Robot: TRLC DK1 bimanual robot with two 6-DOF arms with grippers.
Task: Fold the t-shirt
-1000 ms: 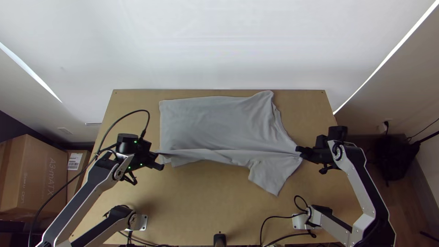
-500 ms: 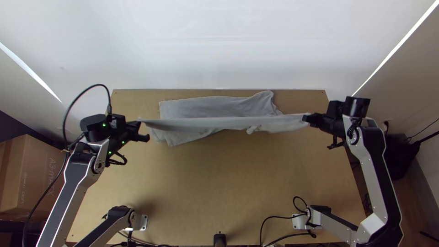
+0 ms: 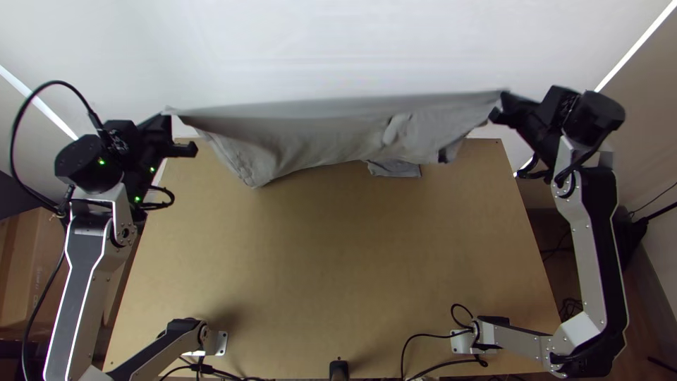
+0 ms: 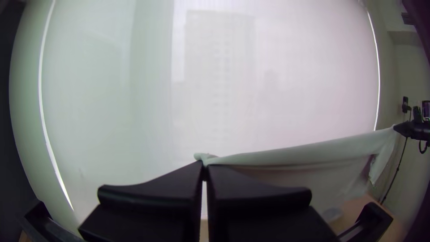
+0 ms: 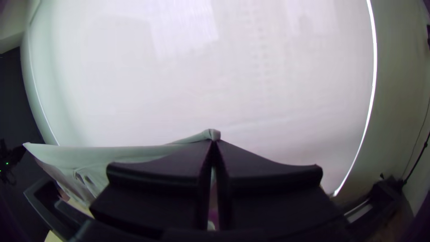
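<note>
"Where is the light grey cloth t-shirt (image 3: 317,134)?"

"Up along the far edge of the light wooden bench (image 3: 317,268), stretched wide between both arms."

"What is the left hand (image 3: 169,118) doing?"

"It's clenched on one end of the shirt, near the bench's far left corner. In the left wrist view, its black fingers (image 4: 156,188) meet with the cloth pinched at their tips."

"And the right hand (image 3: 503,106)?"

"Clenched on the other end, near the far right corner. Its black fingers (image 5: 264,175) are closed together too, cloth at the tips."

"How does the cloth hang?"

"The upper edge runs nearly straight from one hand to the other. Below it the fabric sags in loose folds, one rumpled corner dropping lower on the left side. Right of the middle, a darker grey piece shows under the lower edge."

"Is it touching the bench?"

"I can't tell."

"Anything beyond?"

"A pale, translucent blind (image 4: 277,67)."
</note>
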